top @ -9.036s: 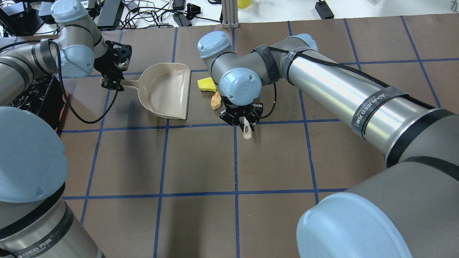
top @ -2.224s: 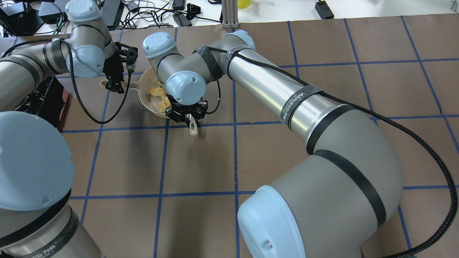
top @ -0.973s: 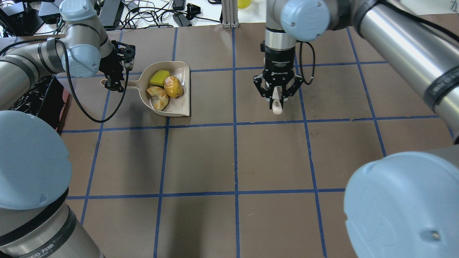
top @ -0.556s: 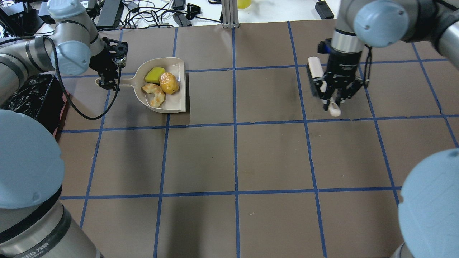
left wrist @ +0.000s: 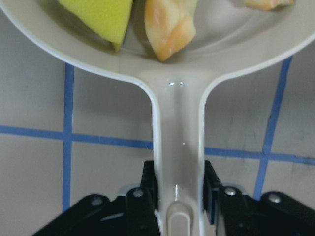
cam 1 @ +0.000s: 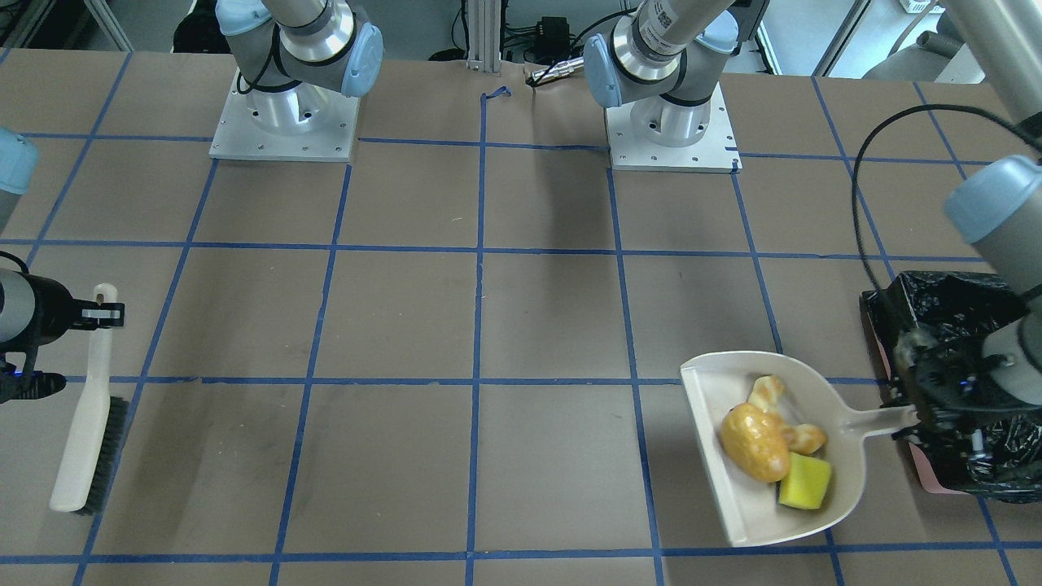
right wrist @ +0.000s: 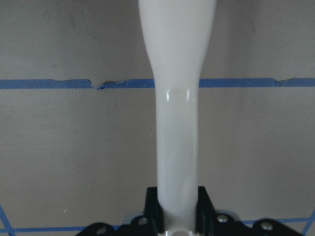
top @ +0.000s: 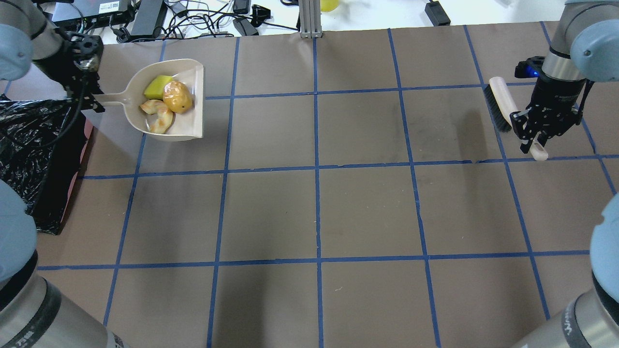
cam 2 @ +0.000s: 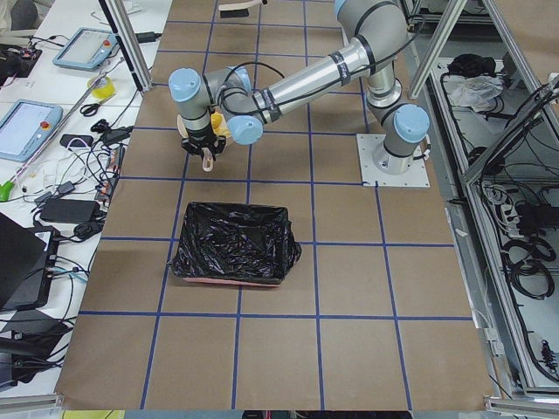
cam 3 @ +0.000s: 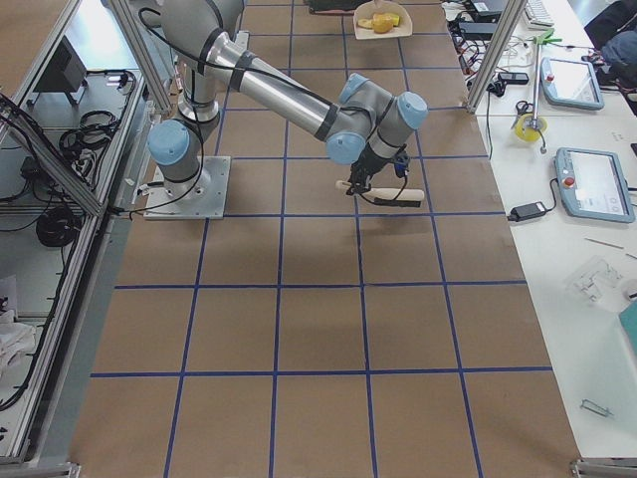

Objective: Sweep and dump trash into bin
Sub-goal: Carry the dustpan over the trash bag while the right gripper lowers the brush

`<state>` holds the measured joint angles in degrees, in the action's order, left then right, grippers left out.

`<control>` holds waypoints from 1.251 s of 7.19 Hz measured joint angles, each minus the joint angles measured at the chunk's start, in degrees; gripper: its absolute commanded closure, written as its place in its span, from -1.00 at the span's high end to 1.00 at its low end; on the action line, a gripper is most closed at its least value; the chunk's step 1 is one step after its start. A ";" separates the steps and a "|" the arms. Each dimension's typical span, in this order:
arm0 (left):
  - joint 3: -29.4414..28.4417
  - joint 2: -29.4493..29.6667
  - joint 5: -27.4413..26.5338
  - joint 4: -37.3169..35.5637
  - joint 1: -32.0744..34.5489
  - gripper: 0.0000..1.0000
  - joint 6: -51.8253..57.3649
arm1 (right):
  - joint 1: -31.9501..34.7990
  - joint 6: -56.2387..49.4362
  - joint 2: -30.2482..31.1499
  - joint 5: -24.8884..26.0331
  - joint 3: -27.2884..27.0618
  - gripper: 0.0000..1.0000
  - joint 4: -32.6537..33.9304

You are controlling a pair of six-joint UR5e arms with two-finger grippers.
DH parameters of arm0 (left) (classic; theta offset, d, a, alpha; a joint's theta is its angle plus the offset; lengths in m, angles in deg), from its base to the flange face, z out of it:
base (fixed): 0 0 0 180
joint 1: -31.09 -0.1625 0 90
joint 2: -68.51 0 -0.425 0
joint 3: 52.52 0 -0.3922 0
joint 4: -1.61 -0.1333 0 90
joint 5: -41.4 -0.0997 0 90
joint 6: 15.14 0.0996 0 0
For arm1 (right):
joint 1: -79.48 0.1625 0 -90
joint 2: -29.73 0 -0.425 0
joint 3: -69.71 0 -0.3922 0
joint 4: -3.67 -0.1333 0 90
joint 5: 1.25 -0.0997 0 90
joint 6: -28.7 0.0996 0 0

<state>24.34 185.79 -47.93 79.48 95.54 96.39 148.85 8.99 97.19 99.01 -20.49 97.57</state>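
My left gripper (top: 91,94) is shut on the handle of the beige dustpan (top: 186,126) and holds it well above the table beside the bin. The wrist view shows both fingers (left wrist: 147,184) clamped on the handle. In the pan lie the tan croissant (top: 157,116), the golden-brown oval (top: 177,96) and the yellow sponge wedge (top: 157,87). The bin (top: 29,145), lined with a black bag, stands at the left edge; it also shows in the front view (cam 1: 961,317). My right gripper (top: 534,140) is shut on the white handle of the brush (top: 500,104) at the far right.
Brown table cover with a blue tape grid (top: 316,169). Cables and power bricks (top: 203,19) lie beyond the far edge. An aluminium post (top: 309,17) stands at the back middle. The two arm bases (cam 1: 285,122) are bolted on the robot's side.
The trash was swept into the dustpan. Since then my left gripper has carried the loaded pan left toward the bin, and my right gripper has carried the brush to the far right.
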 measured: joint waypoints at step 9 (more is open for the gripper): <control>-15.25 2.66 -5.35 4.93 -23.45 -1.00 35.03 | 2.12 0.58 -2.75 0.08 -1.43 -1.00 3.81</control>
<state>9.09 188.46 -53.28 84.41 72.09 131.41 150.97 9.57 94.44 99.09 -21.92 101.38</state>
